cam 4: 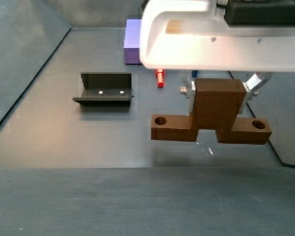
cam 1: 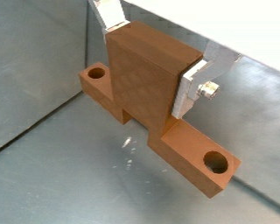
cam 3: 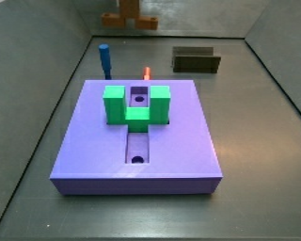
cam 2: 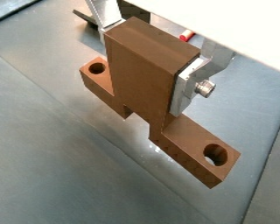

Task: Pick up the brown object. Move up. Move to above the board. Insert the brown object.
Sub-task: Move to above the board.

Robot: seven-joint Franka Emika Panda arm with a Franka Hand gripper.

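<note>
The gripper (cam 2: 143,66) clamps the brown object (cam 2: 154,96) – a matte T-shaped block, a round hole at each end. It hangs above the grey floor (cam 4: 76,138).

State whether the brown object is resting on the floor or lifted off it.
Lifted: the gripper holds the brown object clear above the floor.

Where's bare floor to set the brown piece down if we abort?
The end effector holds the brown object above bare grey floor. Free: in front of the board, and beside the dark open box. Crowded: behind the board, by the blue peg and red peg.
</note>
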